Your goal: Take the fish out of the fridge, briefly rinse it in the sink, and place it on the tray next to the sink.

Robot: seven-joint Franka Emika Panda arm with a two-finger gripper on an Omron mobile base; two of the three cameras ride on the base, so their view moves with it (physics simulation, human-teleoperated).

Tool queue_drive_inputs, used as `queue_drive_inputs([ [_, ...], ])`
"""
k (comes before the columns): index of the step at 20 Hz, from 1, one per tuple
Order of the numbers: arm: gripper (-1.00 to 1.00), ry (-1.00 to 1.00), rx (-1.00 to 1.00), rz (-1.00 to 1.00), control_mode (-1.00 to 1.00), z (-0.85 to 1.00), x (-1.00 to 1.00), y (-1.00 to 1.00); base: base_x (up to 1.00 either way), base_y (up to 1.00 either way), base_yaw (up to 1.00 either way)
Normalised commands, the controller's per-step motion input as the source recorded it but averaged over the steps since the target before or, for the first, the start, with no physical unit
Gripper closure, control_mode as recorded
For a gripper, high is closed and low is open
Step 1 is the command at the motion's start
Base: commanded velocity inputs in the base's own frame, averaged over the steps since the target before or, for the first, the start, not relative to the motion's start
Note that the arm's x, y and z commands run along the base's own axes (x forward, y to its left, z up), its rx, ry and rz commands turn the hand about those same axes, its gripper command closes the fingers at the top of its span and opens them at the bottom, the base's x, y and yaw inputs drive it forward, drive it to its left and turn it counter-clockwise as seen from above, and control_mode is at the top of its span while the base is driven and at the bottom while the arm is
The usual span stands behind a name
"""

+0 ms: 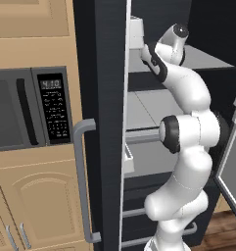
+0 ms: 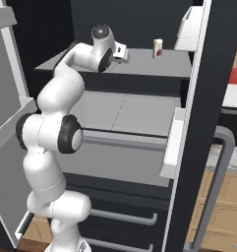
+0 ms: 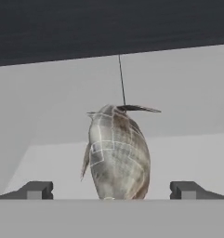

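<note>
In the hand view's centre, the fish [image 3: 117,153] lies on a pale fridge shelf [image 3: 48,121] between the released, wide-apart fingertips [image 3: 36,190] of the gripper [image 3: 111,190].

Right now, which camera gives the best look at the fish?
The hand view: the fish lies close and centred on a pale fridge shelf, between the open tool's tips. In both base views, I cannot make it out.

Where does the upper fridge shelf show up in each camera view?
Left base view: upper shelf at upper right.
Right base view: upper centre, carton standing on it.
Hand view: pale surface under the fish.
Shared landmark: the fridge's dark back wall above it.
</note>
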Motion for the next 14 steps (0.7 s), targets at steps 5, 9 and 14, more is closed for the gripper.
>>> queue_drive_inputs([
  [5, -1.00, 0.03, 0.00, 0.00, -1.00, -0.24, 0.28, 0.00, 0.00, 0.00, 0.00],
  [9, -1.00, 0.00, 0.00, 0.00, -1.00, -0.21, 0.17, 0.00, 0.00, 0.00, 0.00],
  [14, 1.00, 0.00, 0.00, 0.00, -1.00, -0.23, 0.12, 0.01, 0.00, 0.00, 0.00],
])
